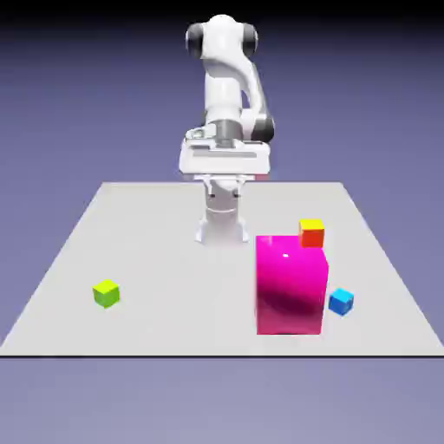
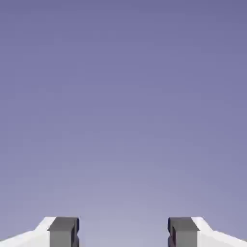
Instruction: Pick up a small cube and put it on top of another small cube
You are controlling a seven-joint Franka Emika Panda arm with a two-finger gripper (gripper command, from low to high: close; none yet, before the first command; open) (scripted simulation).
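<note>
One teal cube: not in view, perhaps behind the magenta block (image 1: 290, 286)
Lime-green cube (image 1: 107, 294): on the tabletop (image 1: 191, 303), exterior view's left
Gripper (image 2: 123, 232): jaws apart, nothing between
Risk: mistaking the blue cube (image 1: 341, 302) for teal, or knocking the block during a blind reach
Containers: none seen

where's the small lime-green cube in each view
Exterior view: the small lime-green cube sits on the table, left of the big magenta block.
Hand view: the cube is not in it, only plain backdrop and the finger tips.
Shared landmark: the gripper, open in the hand view and at the end of the arm in the exterior view.
</note>
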